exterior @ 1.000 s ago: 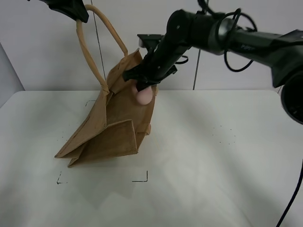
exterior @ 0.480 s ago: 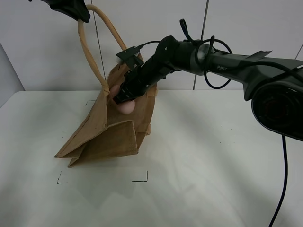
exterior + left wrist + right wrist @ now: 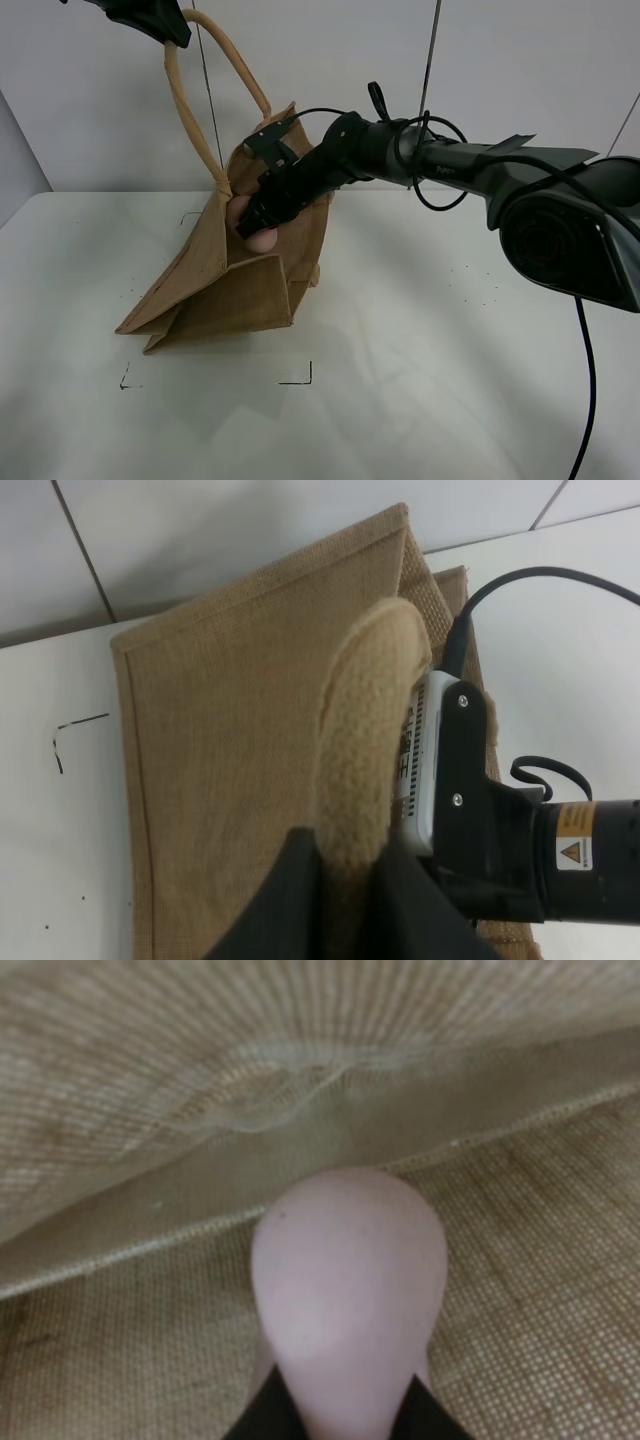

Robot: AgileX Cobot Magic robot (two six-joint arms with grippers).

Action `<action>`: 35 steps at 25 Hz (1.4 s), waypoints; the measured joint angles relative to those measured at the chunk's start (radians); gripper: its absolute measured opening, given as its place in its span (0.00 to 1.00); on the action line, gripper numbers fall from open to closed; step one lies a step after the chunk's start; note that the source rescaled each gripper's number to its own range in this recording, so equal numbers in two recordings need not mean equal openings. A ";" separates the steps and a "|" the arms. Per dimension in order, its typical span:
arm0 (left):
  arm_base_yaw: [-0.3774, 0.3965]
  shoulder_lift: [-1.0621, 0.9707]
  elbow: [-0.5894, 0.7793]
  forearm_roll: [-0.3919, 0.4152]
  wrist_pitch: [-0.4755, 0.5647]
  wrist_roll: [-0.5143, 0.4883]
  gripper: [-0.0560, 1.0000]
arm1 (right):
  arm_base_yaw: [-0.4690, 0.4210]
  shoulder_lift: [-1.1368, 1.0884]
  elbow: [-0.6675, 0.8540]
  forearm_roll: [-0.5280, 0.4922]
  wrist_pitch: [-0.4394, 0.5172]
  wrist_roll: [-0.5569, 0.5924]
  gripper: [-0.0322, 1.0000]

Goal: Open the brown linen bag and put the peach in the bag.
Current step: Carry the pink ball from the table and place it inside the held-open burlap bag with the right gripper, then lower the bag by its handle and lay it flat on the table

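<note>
Look up at eleven o'clock in the high view: your left gripper (image 3: pixel 160 25) is closed tight on one loop handle (image 3: pixel 205 110) of the bag (image 3: pixel 220 280) and holds it up. The left wrist view shows the handle squeezed between two dark fingers (image 3: pixel 290 900). The bag's bottom rests on the white table (image 3: pixel 450 330), toward eight o'clock. Your right gripper (image 3: pixel 256 222) reaches into the bag's open mouth from three o'clock. Its fingers (image 3: pixel 262 1415) pinch the peach (image 3: pixel 345 1280) from both sides. The peach sticks out past the fingertips, with bag cloth all around it.
</note>
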State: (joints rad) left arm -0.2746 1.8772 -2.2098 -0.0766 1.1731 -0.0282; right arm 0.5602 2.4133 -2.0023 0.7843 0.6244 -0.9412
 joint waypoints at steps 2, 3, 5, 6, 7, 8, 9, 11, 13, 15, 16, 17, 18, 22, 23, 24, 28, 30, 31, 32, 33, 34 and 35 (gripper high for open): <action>0.000 0.000 0.000 0.000 0.000 0.000 0.05 | 0.000 0.000 0.000 0.003 -0.006 0.000 0.06; 0.000 0.000 0.000 -0.001 0.000 0.000 0.05 | 0.000 0.000 0.000 0.007 -0.010 -0.001 0.13; 0.000 0.000 0.000 -0.001 0.000 0.000 0.05 | 0.000 0.000 0.000 0.008 -0.011 -0.002 0.37; 0.000 0.000 0.000 -0.001 0.000 0.000 0.05 | 0.000 0.000 0.000 0.009 -0.011 -0.003 0.55; 0.000 0.000 0.000 -0.001 0.000 0.000 0.05 | 0.000 0.000 0.000 0.009 -0.011 -0.003 0.73; 0.000 0.000 0.000 -0.001 0.000 0.000 0.05 | 0.000 0.000 0.000 0.009 -0.011 -0.003 0.84; 0.000 0.000 0.000 -0.001 0.000 0.000 0.05 | 0.000 -0.002 0.000 0.010 -0.009 -0.003 0.89; 0.000 0.000 0.000 -0.001 0.000 0.000 0.05 | 0.000 -0.010 0.000 -0.001 0.007 0.008 0.96; 0.000 0.000 0.000 -0.001 0.000 0.000 0.05 | 0.000 -0.023 0.000 -0.036 0.033 0.049 0.99; 0.000 0.000 0.000 -0.001 0.000 0.000 0.05 | 0.000 -0.043 0.000 -0.085 0.073 0.108 0.99; 0.000 0.000 0.000 -0.001 0.000 0.000 0.05 | 0.000 -0.057 0.000 -0.116 0.093 0.145 1.00; 0.000 -0.001 0.000 -0.001 0.000 0.000 0.05 | 0.000 -0.071 0.000 -0.152 0.120 0.186 1.00; 0.000 -0.001 0.000 -0.001 0.000 0.000 0.05 | 0.000 -0.089 0.000 -0.184 0.151 0.229 1.00; 0.000 -0.001 0.000 -0.001 0.000 0.000 0.05 | 0.000 -0.176 0.000 -0.369 0.291 0.423 1.00; 0.000 -0.001 0.000 -0.001 0.000 0.000 0.05 | 0.000 -0.201 0.000 -0.423 0.320 0.467 1.00; 0.000 -0.001 0.000 -0.001 0.000 0.000 0.05 | 0.000 -0.220 0.000 -0.478 0.352 0.519 1.00; 0.000 -0.001 0.000 -0.001 0.000 0.000 0.05 | -0.031 -0.282 -0.003 -0.652 0.463 0.693 1.00; 0.000 -0.001 0.000 -0.001 0.000 0.000 0.05 | -0.076 -0.286 -0.006 -0.688 0.515 0.763 1.00; 0.000 -0.001 0.000 -0.001 0.000 0.000 0.05 | -0.107 -0.286 -0.006 -0.695 0.538 0.791 1.00; 0.000 -0.001 0.000 -0.001 0.000 0.000 0.05 | -0.142 -0.285 -0.006 -0.698 0.558 0.814 1.00; 0.000 -0.001 0.000 -0.001 0.000 0.000 0.05 | -0.173 -0.282 -0.006 -0.702 0.568 0.825 1.00; 0.000 -0.001 0.000 -0.001 0.000 0.000 0.05 | -0.211 -0.281 -0.006 -0.704 0.569 0.834 1.00; 0.000 -0.001 0.000 -0.001 0.000 0.000 0.05 | -0.249 -0.281 -0.006 -0.705 0.569 0.838 1.00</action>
State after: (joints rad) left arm -0.2746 1.8758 -2.2098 -0.0777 1.1731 -0.0282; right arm 0.3112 2.1319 -2.0085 0.0791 1.1936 -0.1032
